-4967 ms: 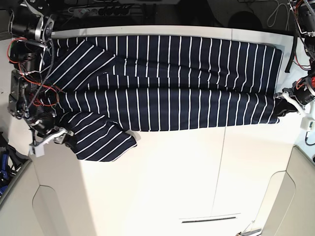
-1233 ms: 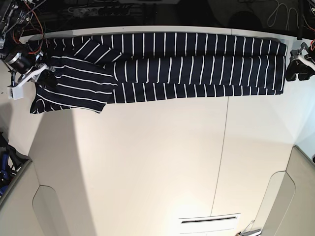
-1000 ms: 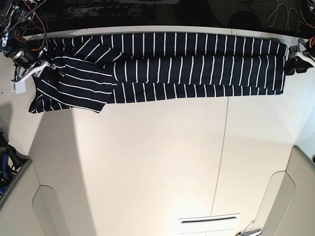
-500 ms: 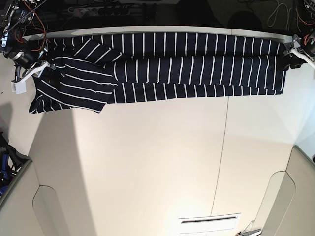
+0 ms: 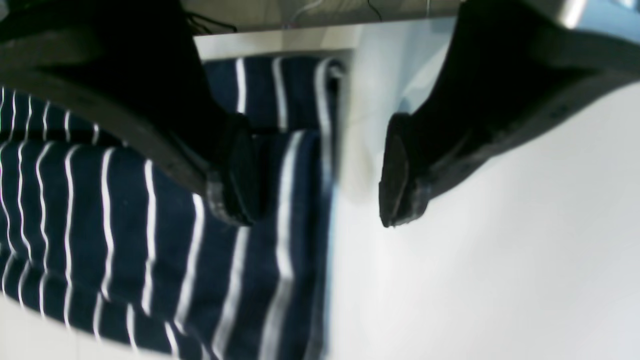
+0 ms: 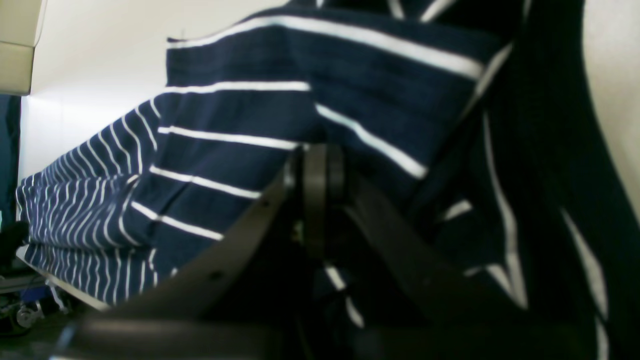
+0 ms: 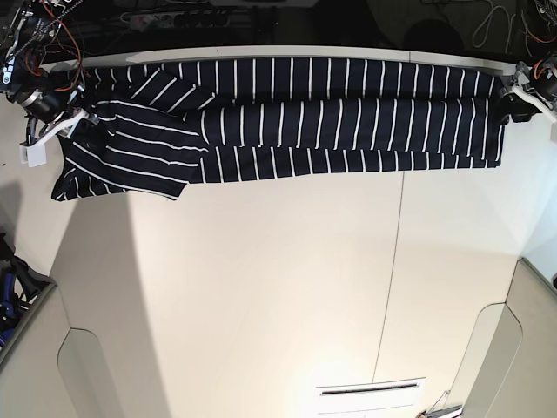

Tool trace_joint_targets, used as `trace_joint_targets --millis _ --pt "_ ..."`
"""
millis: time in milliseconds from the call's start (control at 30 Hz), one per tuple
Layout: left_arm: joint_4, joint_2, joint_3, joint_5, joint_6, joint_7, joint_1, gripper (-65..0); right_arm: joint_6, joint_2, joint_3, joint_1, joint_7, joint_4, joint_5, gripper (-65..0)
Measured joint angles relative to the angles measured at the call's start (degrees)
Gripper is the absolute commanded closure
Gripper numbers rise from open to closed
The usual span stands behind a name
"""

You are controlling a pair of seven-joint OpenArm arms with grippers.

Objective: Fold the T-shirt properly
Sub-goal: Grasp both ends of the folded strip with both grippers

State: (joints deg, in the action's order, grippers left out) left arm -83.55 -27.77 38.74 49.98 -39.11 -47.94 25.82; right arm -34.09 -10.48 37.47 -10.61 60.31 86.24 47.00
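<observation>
The T-shirt (image 7: 287,117), dark navy with thin white stripes, lies folded into a long band along the table's far edge, one sleeve spreading toward the front at the left (image 7: 122,165). My right gripper (image 7: 77,117) is at that left end, and in the right wrist view it (image 6: 317,170) is shut with the T-shirt (image 6: 240,115) pinched between its fingers. My left gripper (image 7: 520,100) hovers at the band's right end. In the left wrist view it (image 5: 320,170) is open, one finger (image 5: 235,170) over the T-shirt's (image 5: 150,210) edge, the other over bare table.
The white table (image 7: 287,287) stretches toward the front, with a seam (image 7: 392,261) down it and a slot (image 7: 370,389) near the front. Cables and a power strip (image 7: 174,17) lie in the dark behind the far edge.
Five seconds ago the shirt lay wider; now it is a narrower band at the far edge. Over the last second my left gripper crept in over the band's right end; the right one held still.
</observation>
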Motion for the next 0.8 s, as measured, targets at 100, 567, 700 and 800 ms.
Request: trace_joint_targets --millis 100,567,700,800 --pt "-0.02 -0.15 -3.19 0.46 -0.20 0.90 -0.15 -40.9 0.00 0.00 0.00 -0.02 0.02 0.00 0.11 0.0" --pt "-0.07 0.35 -6.54 2.47 0.04 1.70 -0.31 -26.9 0.00 0.00 0.00 -0.02 0.17 0.00 0.26 0.0" --pt "-0.04 1.29 -6.82 3.13 0.02 1.38 -0.26 -2.5 0.00 0.00 0.00 0.00 0.22 0.00 0.81 0.0" --pt "-0.04 1.25 -6.80 3.08 -0.20 1.53 -0.31 0.0 0.00 0.00 0.00 -0.02 0.24 0.00 0.79 0.0"
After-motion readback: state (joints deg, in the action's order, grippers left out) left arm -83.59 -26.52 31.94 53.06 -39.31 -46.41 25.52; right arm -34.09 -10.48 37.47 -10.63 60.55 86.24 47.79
